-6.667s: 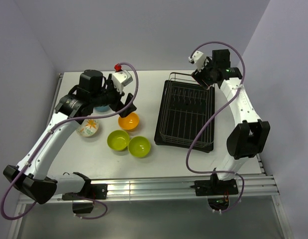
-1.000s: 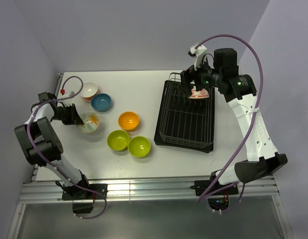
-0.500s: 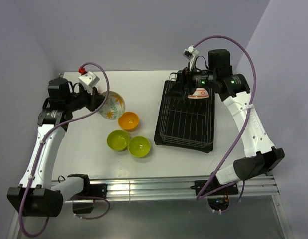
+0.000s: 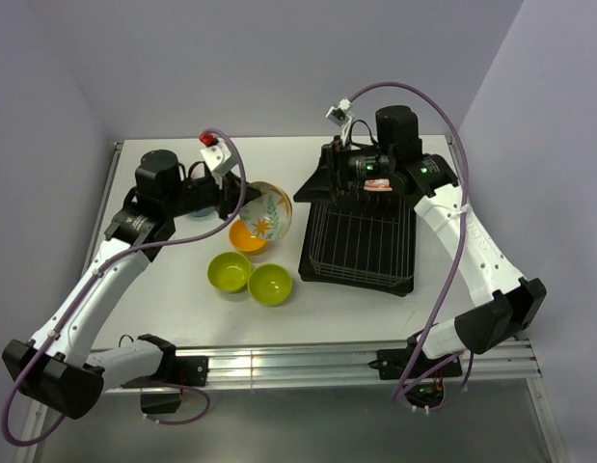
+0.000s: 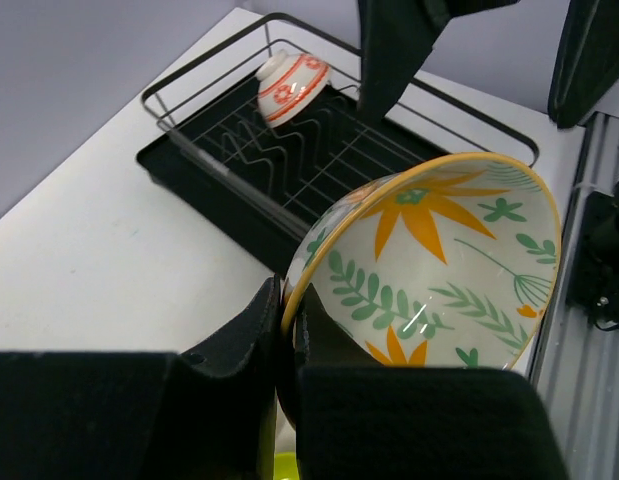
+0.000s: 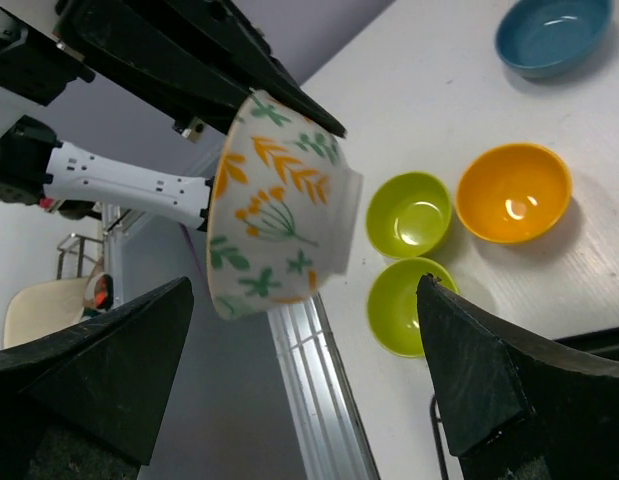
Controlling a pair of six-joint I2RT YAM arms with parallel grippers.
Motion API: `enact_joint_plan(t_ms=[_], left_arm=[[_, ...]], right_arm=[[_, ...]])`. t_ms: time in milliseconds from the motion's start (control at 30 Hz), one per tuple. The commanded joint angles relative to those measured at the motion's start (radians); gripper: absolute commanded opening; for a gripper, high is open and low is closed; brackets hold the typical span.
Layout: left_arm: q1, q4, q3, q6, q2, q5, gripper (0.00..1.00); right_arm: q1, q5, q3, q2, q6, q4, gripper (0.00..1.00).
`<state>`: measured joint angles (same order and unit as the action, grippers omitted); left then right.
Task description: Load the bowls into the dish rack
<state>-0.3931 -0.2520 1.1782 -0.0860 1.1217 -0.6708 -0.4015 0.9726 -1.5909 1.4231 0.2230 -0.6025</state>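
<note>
My left gripper (image 5: 287, 320) is shut on the rim of the cream-white bowl (image 4: 266, 214) with leaf and flower marks, held tilted in the air above the orange bowl (image 4: 245, 238). In the right wrist view the same bowl (image 6: 279, 205) hangs beyond the wide-open fingers of my right gripper (image 6: 304, 400), not touching them. That gripper (image 4: 322, 183) hovers at the left edge of the dish rack (image 4: 361, 246). A white bowl with salmon-red marks (image 4: 380, 185) leans on the rack's far tines. Two lime green bowls (image 4: 230, 272) (image 4: 270, 284) sit on the table. The blue bowl (image 6: 554, 35) lies further back.
The left arm (image 4: 105, 280) stretches across the left half of the table. The right arm (image 4: 472, 251) arches over the rack's right side. An aluminium rail (image 4: 308, 359) runs along the near edge. Walls close in on the left, back and right.
The left arm has carried the cream-white bowl to the right, toward the rack. The right gripper has moved left, away from the white bowl with salmon-red marks, which stays in the rack.
</note>
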Motion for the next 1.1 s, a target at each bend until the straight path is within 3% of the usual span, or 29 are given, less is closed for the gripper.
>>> enact_joint_plan(t_ms=[0, 200, 567, 867, 1067], left_arm=[[-0.038, 0.114, 0.063, 0.057, 0.015, 0.004, 0.00], [-0.075, 0.143, 0.069, 0.074, 0.036, -0.007, 0.00], [-0.090, 0.165, 0.058, 0.077, 0.026, -0.016, 0.00], [-0.092, 0.161, 0.041, 0.077, 0.018, -0.003, 0.00], [-0.093, 0.154, 0.044, 0.075, 0.024, -0.003, 0.00]], right_arm=[[-0.037, 0.023, 0.028, -0.029, 0.064, 0.099, 1.00], [-0.097, -0.005, 0.068, -0.027, 0.072, 0.112, 1.00], [-0.111, 0.086, 0.108, -0.013, 0.188, 0.181, 0.98], [-0.111, 0.110, 0.140, -0.029, 0.162, 0.145, 0.68], [-0.109, 0.110, 0.143, -0.030, 0.145, 0.142, 0.29]])
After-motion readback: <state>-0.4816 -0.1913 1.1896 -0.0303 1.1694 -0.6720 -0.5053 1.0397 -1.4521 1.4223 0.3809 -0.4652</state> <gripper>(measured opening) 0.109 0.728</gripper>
